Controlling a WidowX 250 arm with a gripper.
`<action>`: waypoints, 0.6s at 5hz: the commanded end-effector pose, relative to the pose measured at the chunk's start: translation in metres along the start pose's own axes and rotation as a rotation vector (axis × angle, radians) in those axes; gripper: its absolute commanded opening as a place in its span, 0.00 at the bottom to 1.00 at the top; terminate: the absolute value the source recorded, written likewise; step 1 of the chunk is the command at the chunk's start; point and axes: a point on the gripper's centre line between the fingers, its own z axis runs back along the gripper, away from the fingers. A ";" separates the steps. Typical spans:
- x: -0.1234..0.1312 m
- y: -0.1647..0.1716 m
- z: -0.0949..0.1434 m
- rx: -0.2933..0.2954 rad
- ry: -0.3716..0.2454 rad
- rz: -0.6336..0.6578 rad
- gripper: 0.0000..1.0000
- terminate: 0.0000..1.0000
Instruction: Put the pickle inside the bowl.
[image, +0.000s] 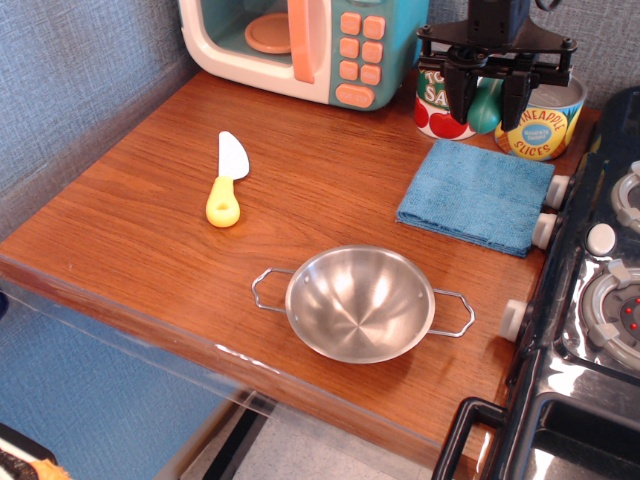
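My gripper (487, 103) hangs at the back right, in front of the two tin cans, and is shut on the green pickle (485, 108), which it holds upright in the air above the far edge of the blue cloth (478, 195). The steel bowl (360, 303) with two wire loop handles stands empty near the table's front edge, well in front of and to the left of the gripper.
A tomato can (437, 100) and a pineapple can (541, 120) stand right behind the gripper. A toy microwave (300, 45) is at the back. A yellow-handled toy knife (227, 182) lies at the left. A toy stove (600, 300) borders the right side.
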 end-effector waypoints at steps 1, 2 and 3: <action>-0.083 0.034 0.024 0.028 0.041 -0.014 0.00 0.00; -0.118 0.045 0.016 0.051 0.085 -0.046 0.00 0.00; -0.139 0.045 0.006 0.057 0.124 -0.076 0.00 0.00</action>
